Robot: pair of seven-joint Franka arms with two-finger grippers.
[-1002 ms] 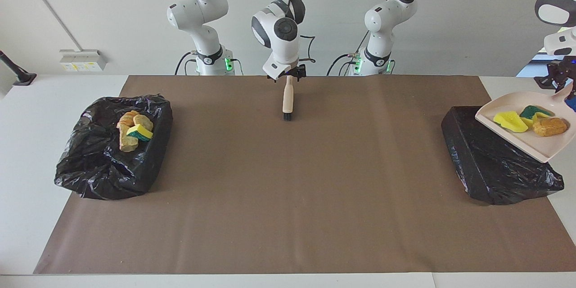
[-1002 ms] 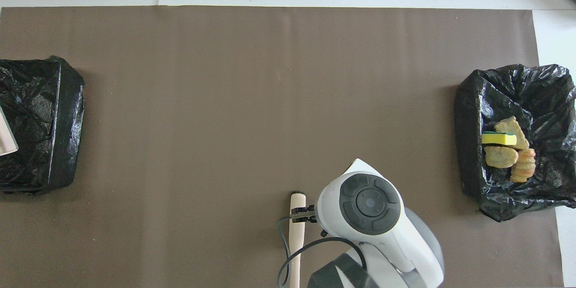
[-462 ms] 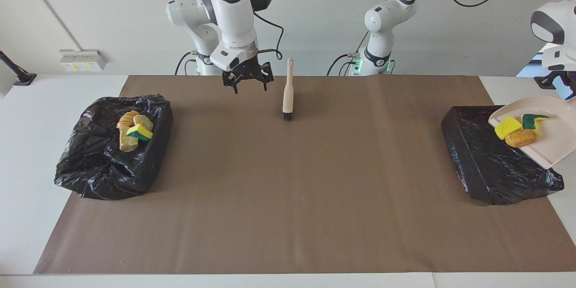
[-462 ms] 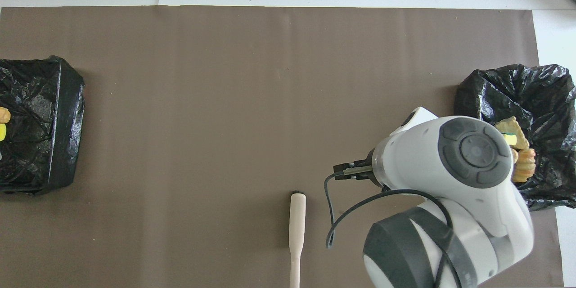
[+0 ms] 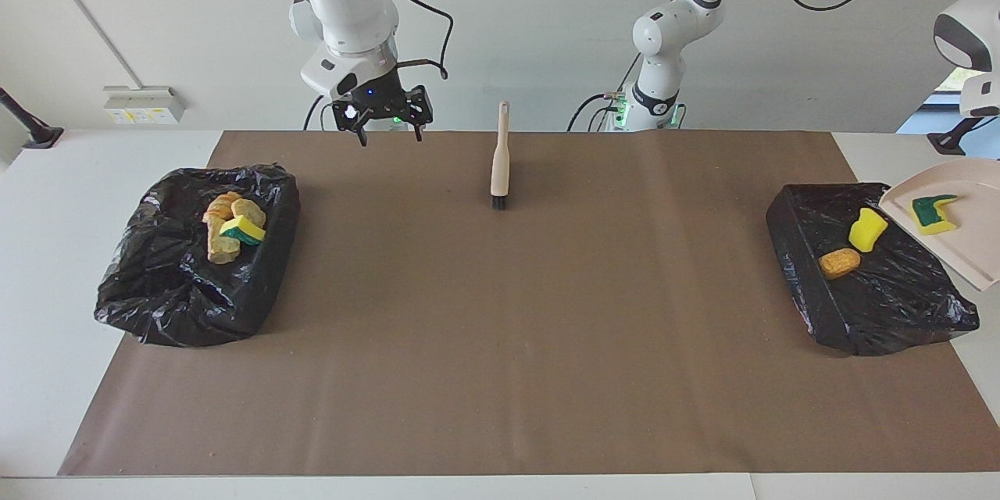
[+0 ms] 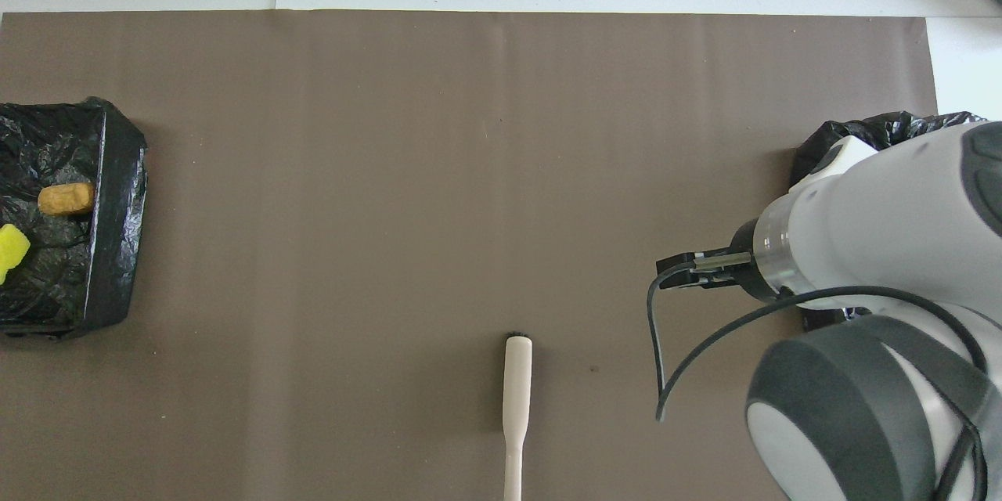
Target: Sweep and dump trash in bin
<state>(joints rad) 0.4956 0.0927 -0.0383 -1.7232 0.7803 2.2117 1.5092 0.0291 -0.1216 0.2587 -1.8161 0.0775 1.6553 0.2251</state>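
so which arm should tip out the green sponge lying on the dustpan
Left: it holds the dustpan tilted over the bin at its end, the green-backed sponge on it. The right gripper hangs open over the mat, holding nothing.

high facing view, steep overhead, shared table (image 5: 547,375)
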